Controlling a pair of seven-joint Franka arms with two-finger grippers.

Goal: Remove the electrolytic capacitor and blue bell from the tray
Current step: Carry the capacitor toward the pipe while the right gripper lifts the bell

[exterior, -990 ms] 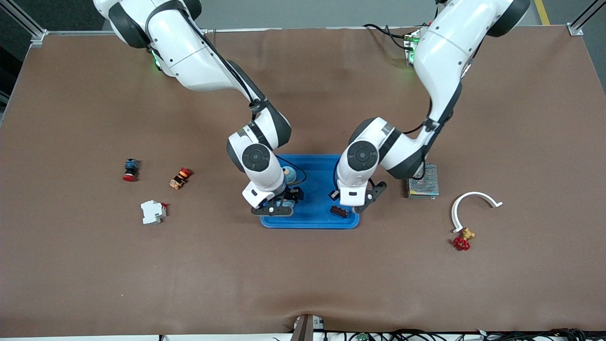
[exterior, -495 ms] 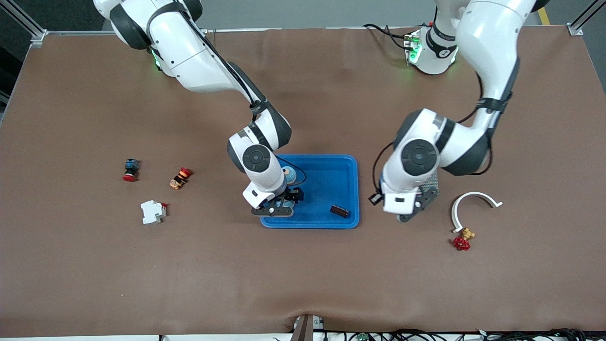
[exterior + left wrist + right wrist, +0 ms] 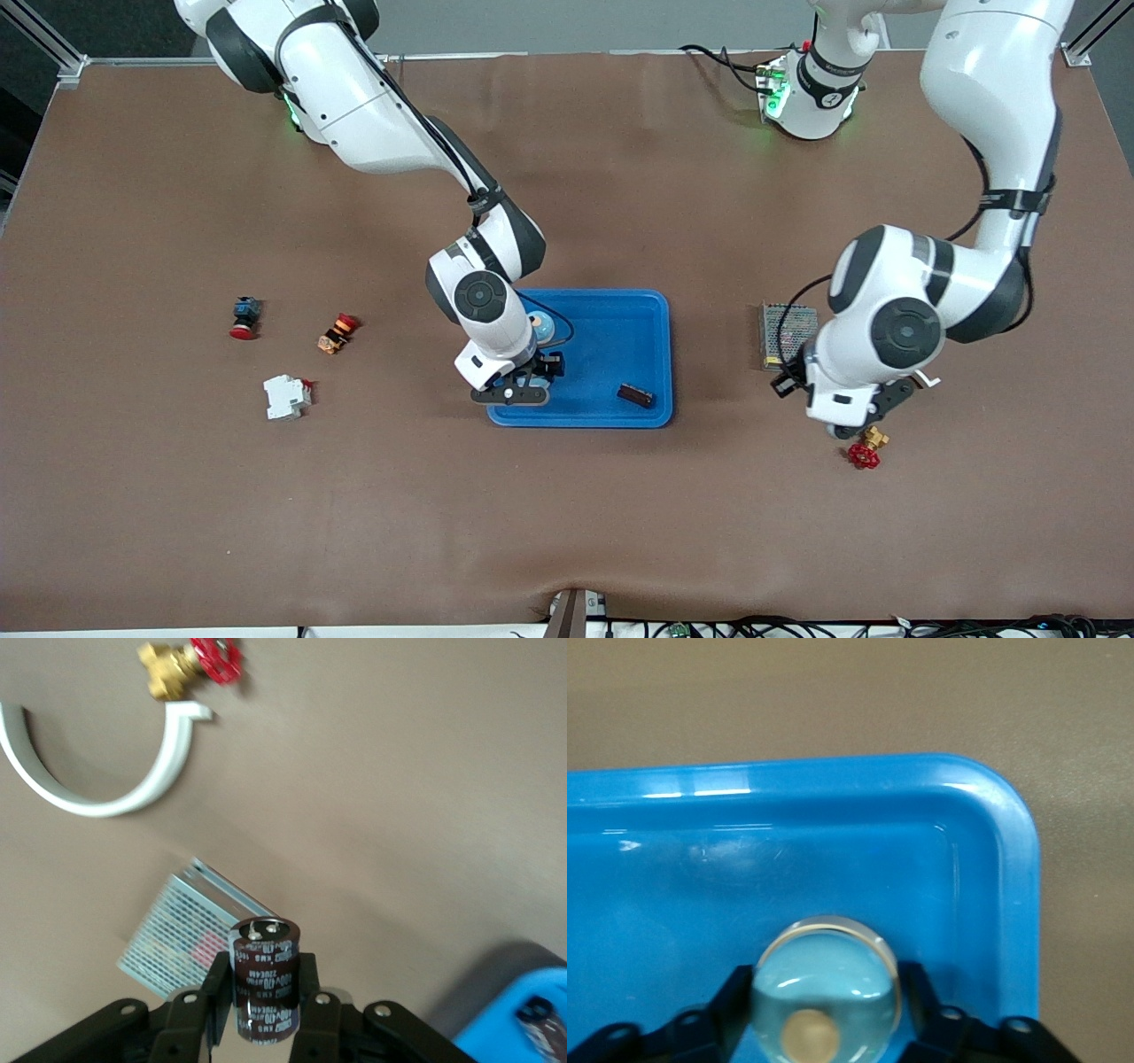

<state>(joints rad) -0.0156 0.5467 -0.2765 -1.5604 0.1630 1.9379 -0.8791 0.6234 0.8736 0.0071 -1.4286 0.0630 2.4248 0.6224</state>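
The dark brown capacitor stands upright between the fingers of my left gripper, which is shut on it. That gripper hangs over the bare table beside the brass valve. The shiny domed bell sits in the blue tray, close to a corner of it. My right gripper has a black finger against each side of the dome. In the front view this gripper is low over the tray's corner nearest the right arm's end. A small dark brown part lies in the tray.
A mesh-covered box, a white curved piece and a red-handled brass valve lie around the left gripper. Toward the right arm's end lie a white breaker and two push-buttons.
The left arm has swung away from the tray toward its own end of the table, to beside the valve. The right gripper's fingers have closed in; that arm has stayed put.
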